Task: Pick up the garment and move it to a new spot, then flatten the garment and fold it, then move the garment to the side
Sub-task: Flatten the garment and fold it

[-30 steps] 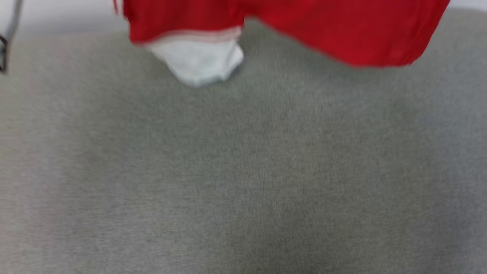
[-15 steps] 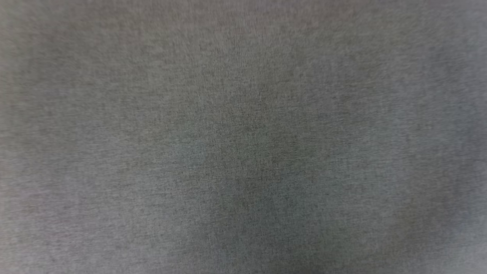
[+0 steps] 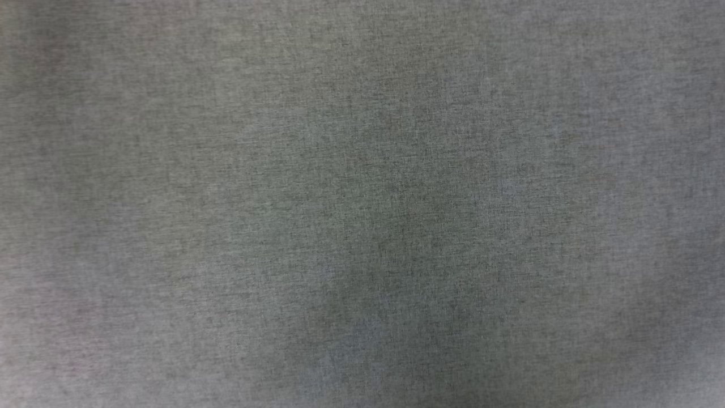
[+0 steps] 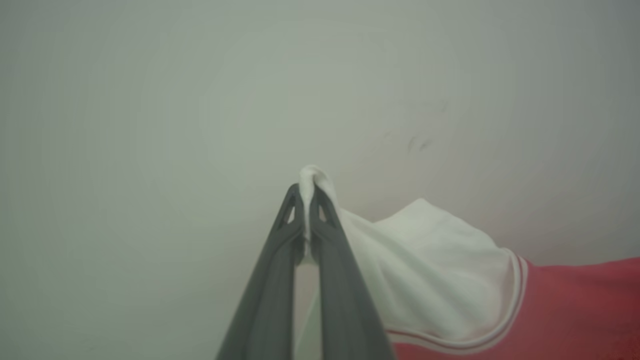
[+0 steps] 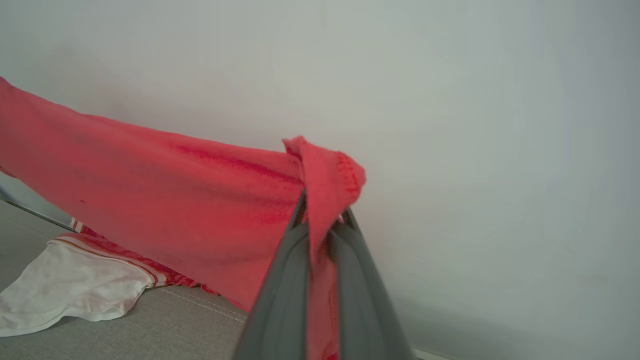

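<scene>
Gone from the head view's top edge are the red hem and white sleeve seen a second ago, leaving grey upholstery; camera tilt may account for this. Left wrist view: left fingers, lower centre, pinched narrow on a white sleeve end of the garment. Right wrist view: right fingers clamp a red corner, the garment stretched aloft toward the left edge, one white sleeve resting on the upholstery at lower left; the carry is judged under way.

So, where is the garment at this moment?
In both wrist views the garment hangs before a pale wall: the left gripper pinches a white sleeve end, the right gripper a red edge.
</scene>
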Controlling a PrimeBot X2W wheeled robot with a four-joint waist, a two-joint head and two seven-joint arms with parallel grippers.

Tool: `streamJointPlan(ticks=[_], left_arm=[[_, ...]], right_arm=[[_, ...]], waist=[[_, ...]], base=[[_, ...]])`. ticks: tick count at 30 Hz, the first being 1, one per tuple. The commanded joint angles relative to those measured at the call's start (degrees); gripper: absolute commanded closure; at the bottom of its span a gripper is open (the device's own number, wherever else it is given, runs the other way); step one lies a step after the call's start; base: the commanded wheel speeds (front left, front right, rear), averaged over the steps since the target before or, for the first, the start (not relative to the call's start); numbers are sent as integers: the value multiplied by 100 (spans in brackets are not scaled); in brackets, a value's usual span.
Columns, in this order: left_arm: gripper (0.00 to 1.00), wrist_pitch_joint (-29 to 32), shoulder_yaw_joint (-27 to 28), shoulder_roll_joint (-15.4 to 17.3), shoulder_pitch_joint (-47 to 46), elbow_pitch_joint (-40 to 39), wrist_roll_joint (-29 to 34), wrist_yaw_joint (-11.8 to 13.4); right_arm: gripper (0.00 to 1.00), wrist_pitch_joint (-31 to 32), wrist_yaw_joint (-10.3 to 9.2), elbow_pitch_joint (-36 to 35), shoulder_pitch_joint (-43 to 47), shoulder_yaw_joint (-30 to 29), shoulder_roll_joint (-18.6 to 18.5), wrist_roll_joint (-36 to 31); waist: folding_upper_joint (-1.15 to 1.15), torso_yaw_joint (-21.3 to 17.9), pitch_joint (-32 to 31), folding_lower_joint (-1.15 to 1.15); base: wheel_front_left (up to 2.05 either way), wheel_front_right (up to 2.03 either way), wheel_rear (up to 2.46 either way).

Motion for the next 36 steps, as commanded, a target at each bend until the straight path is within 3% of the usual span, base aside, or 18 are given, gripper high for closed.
streamJointPlan(ticks=[1,3,8,14,18,27,32,36], left_arm=[[100,-60,52,-18,93,30,-74,-31],[100,-404,228,-105,895,202,-451,-176],[100,-696,354,-48,2141,150,-755,-319],[100,-762,527,-78,4311,-248,-1273,-227],[100,-737,559,-77,5782,-810,-1461,21],[100,-466,811,269,8723,-2281,-1790,893],[100,-232,948,368,10079,-3276,-1964,1450],[100,-28,986,443,10850,-3962,-2066,1759]], right_arm=[[100,-67,-8,39,101,46,-24,49],[100,-363,-8,5,703,502,-284,493],[100,-691,-8,-264,1794,849,-521,871],[100,-984,-9,-516,3496,1105,-651,1143],[100,-1017,-10,-706,4635,1160,-805,1348],[100,-993,-13,-1204,6644,982,-915,1531],[100,-972,-18,-1560,7673,620,-849,1424],[100,-835,-18,-1913,8498,170,-769,1231]], waist=[[0,18,-31,-1],[0,126,-349,-1],[0,181,-973,-1],[0,258,-1988,-1],[0,342,-2585,-1],[0,376,-3658,-1],[0,424,-4109,-1],[0,501,-4297,-1]], base=[[0,0,0],[0,0,0],[0,0,0],[0,0,0],[0,0,0],[0,0,0],[0,0,0],[0,0,0]])
